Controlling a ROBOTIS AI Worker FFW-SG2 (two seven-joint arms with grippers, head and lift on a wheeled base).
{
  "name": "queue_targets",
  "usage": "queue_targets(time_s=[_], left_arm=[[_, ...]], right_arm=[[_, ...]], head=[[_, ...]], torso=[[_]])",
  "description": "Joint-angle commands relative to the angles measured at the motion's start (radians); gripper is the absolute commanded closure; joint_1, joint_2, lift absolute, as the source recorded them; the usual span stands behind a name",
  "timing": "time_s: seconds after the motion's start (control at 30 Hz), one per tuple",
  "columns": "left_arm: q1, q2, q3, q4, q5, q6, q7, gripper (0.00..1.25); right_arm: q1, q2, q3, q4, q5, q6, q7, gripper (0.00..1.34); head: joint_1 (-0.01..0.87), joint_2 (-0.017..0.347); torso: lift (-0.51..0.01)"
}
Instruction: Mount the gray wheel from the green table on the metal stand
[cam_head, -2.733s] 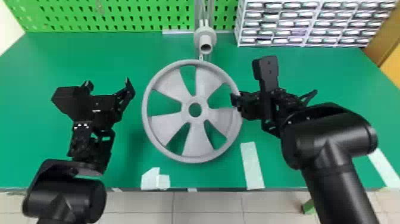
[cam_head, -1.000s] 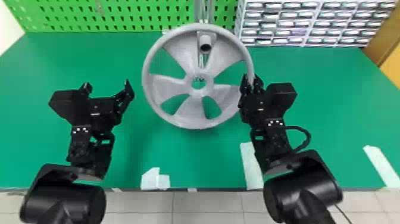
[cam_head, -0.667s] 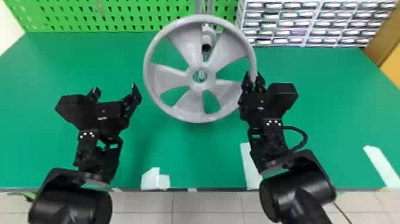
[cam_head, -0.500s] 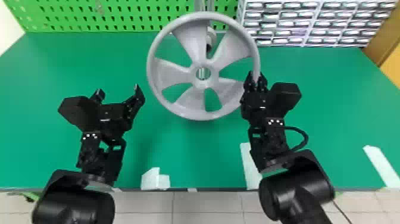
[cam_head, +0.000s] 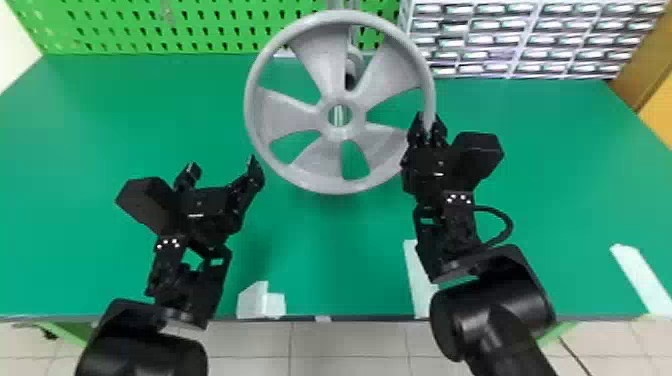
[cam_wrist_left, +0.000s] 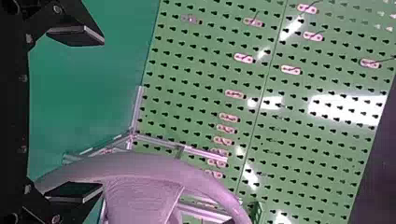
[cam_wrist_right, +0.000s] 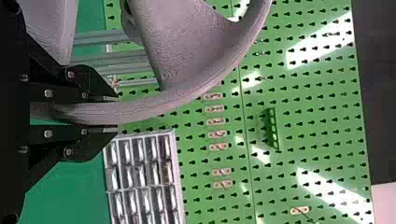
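In the head view, held above the green table (cam_head: 100, 125) before the metal stand (cam_head: 354, 59): the gray five-spoke wheel (cam_head: 320, 50), pinched one-sidedly by the right gripper (cam_head: 427, 124); could sag or twist, missing the stand.

In the left wrist view, spread wide at the left gripper (cam_head: 223, 167), beside the rim (cam_head: 330, 186); could nudge it askew.

In the right wrist view, clamped on the rim; could slip if snagging at the hub (cam_head: 358, 117).

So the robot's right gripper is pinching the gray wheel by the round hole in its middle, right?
Not quite: the spot is wrong. The head view shows the right gripper pinching the gray wheel by its outer rim, not by the hole in the middle.
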Motion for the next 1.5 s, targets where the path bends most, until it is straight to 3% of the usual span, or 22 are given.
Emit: queue_targets(time_s=[0.0, 1.47], left_arm=[[-0.005, 0.0, -0.02, 0.041, 0.067, -0.023, -0.029, 0.18], [-0.224, 0.005, -0.181, 0.341, 0.328, -0.193, -0.139, 0.19]], right_arm=[[-0.005, -0.005, 0.011, 0.006, 0.001, -0.002, -0.009, 1.15], [-0.02, -0.015, 0.055, 0.016, 0.01, -0.055, -0.02, 1.15]], head=[[0.868, 0.052], [0.868, 0.052]], torso=[[-0.093], [-0.093]])
